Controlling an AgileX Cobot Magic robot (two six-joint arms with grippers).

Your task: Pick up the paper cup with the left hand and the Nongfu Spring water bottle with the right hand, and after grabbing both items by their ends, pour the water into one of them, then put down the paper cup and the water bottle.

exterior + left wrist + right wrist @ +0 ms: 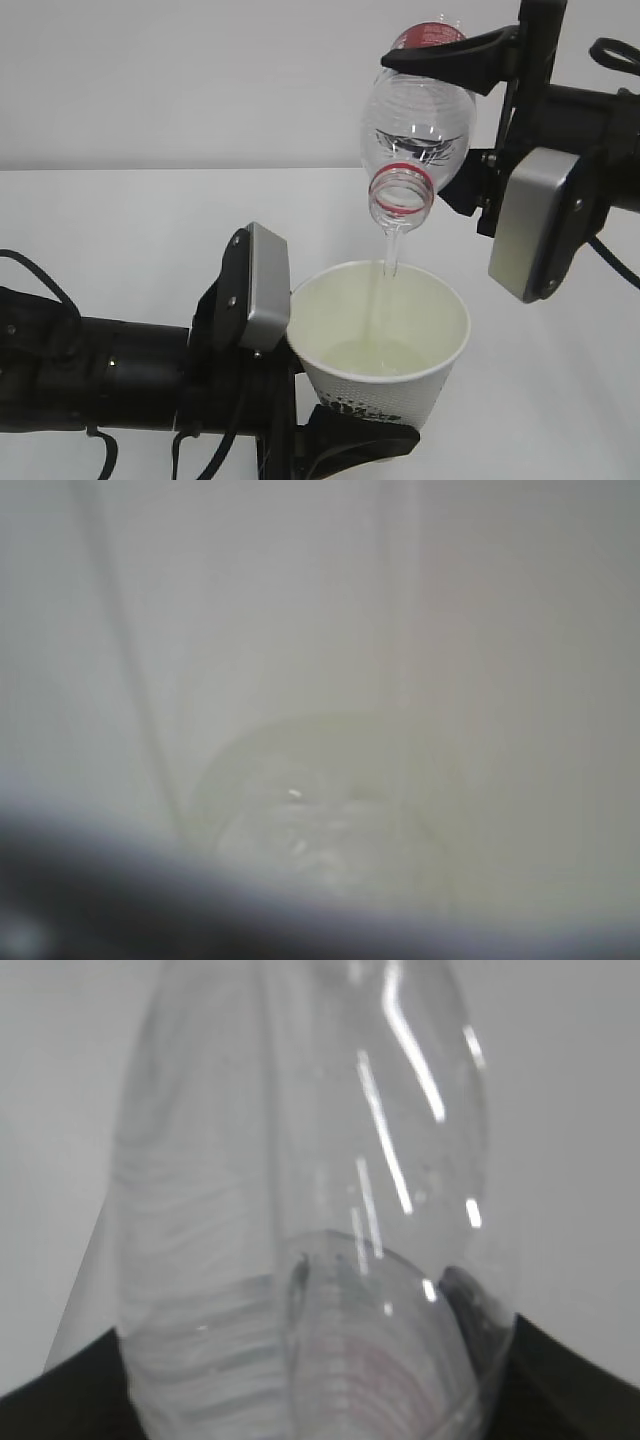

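Clearly the pour is under way: the right hand [455, 120], clamped on the Nongfu Spring water bottle [415, 125], holds it mouth-down above the paper cup [385, 345], and a thin stream of water [385, 275] falls into it. The left hand [320, 400] grips that cup low on its wall, keeping it upright over the white table [120, 230]. Some water already pools inside. I judge the next move calls for tipping the bottle back upright, then setting down the 2 items.

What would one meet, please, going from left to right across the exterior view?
left hand → paper cup → Nongfu Spring water bottle, tipped mouth-down over the cup → right hand.
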